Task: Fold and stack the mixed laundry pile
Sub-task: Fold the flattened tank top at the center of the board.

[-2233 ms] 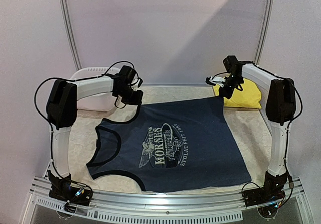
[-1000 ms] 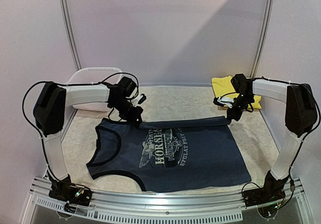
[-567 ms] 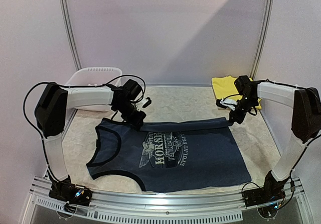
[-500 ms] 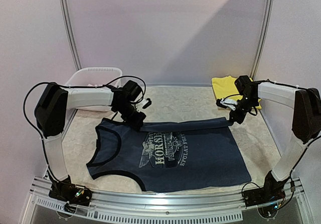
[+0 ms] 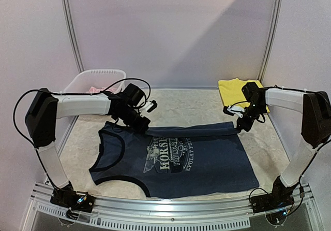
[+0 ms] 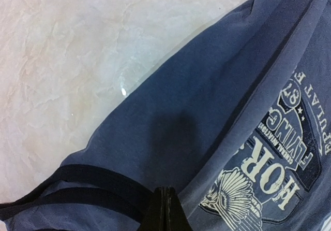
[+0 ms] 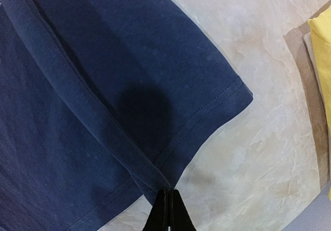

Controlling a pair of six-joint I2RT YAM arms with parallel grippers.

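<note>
The navy tank top (image 5: 181, 156) with its white horse print lies flat on the table, its far edge turned over toward me in a narrow fold. My left gripper (image 5: 139, 122) is shut on the fold's left end by the shoulder straps; in the left wrist view the closed fingertips (image 6: 166, 190) pinch the navy cloth (image 6: 207, 112). At the fold's right corner my right gripper (image 5: 243, 126) is shut on the hem, and the right wrist view shows its tips (image 7: 168, 191) holding the cloth (image 7: 103, 86). A yellow garment (image 5: 242, 88) lies folded at the far right.
A white slotted basket (image 5: 98, 77) stands at the far left with pink cloth (image 5: 95, 89) inside. The yellow garment's edge (image 7: 323, 75) lies just beyond the right gripper. A metal rail (image 5: 170, 210) runs along the near table edge.
Both grippers have carried the tank top's far edge toward me, laying it over the shirt. The left arm has moved toward me, uncovering more of the basket.
</note>
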